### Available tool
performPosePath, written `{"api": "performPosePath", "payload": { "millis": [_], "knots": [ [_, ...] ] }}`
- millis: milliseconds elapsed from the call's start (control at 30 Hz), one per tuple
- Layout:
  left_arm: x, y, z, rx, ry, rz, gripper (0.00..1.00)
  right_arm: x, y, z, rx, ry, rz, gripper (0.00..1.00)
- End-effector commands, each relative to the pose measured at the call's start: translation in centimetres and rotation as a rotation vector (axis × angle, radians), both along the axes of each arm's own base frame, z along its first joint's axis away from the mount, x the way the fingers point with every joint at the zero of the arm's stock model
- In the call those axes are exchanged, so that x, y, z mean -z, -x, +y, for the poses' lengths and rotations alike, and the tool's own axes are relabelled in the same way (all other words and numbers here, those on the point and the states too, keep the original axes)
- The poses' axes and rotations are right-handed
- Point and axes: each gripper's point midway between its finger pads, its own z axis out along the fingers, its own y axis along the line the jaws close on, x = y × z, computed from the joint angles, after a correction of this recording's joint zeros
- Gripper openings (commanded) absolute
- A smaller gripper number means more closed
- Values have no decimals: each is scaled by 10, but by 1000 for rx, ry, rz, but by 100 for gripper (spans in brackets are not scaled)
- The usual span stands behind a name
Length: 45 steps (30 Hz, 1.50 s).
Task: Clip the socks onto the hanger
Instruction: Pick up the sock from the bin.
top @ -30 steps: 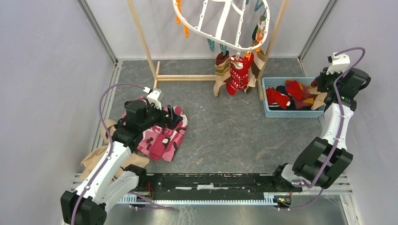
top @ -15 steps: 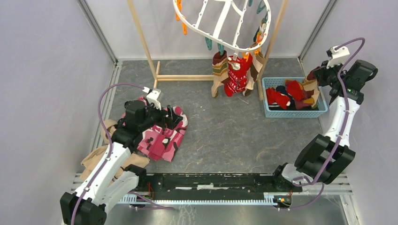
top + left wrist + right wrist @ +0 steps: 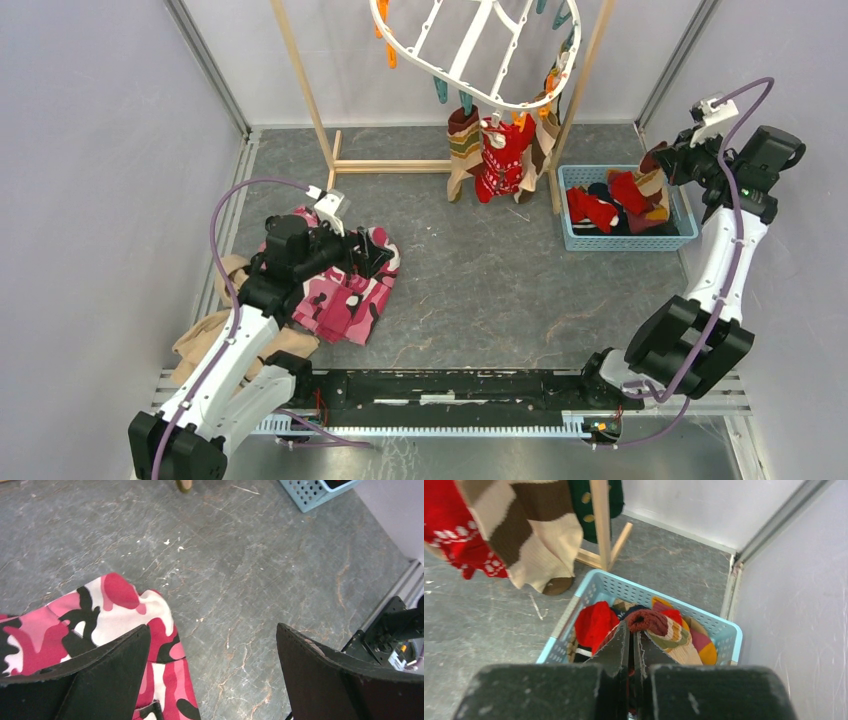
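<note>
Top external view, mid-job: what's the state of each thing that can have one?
Left claw: open, empty.
Pink camouflage cloth: crumpled on the floor under the left claw.
Blue plastic mesh basket: holding loose socks.
Right claw: shut on a maroon-cuffed striped fabric sock, above the basket.
White plastic oval hanger frame: tilted, with clipped socks hanging from it.

Bright, even, diffuse light; shadows soft, faint. Right claw (image 3: 631, 632) near lens slightly blurred.
</note>
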Motion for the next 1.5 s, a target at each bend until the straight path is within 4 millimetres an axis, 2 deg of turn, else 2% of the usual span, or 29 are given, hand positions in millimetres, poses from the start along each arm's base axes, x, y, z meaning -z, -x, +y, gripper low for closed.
{"api": "performPosePath", "payload": {
  "millis": [0, 133, 300, 400, 467, 567, 733, 867, 1100, 1333, 1467],
  "knots": [
    [-34, 9, -17, 101, 126, -114, 100, -67, 24, 46, -159, 66, -132, 0],
    [-56, 16, -29, 147, 261, -183, 100, -70, 50, 90, -272, 61, -147, 0],
    [-75, 24, -47, 219, 376, -188, 96, -48, 86, 155, -475, 10, -132, 0],
    [-85, 39, -69, 275, 395, -308, 94, -38, 109, 199, -652, -44, -123, 0],
    [-87, 55, -91, 319, 383, -393, 94, -31, 124, 225, -767, -86, -110, 0],
    [-78, 63, -113, 334, 351, -448, 93, -18, 146, 257, -926, -124, -97, 0],
    [-59, 76, -144, 376, 294, -542, 90, 18, 171, 296, -1123, -156, -42, 0],
    [-47, 81, -167, 395, 179, -628, 91, 40, 182, 315, -1225, -174, 1, 0],
    [-32, 52, -183, 263, 16, -688, 94, 51, 189, 331, -1298, -191, 44, 4],
    [-26, 35, -203, 235, -13, -711, 94, 59, 191, 337, -1308, -203, 74, 7],
    [-21, 28, -212, 228, -39, -701, 83, 64, 189, 339, -1291, -203, 89, 8]
  ]
}}
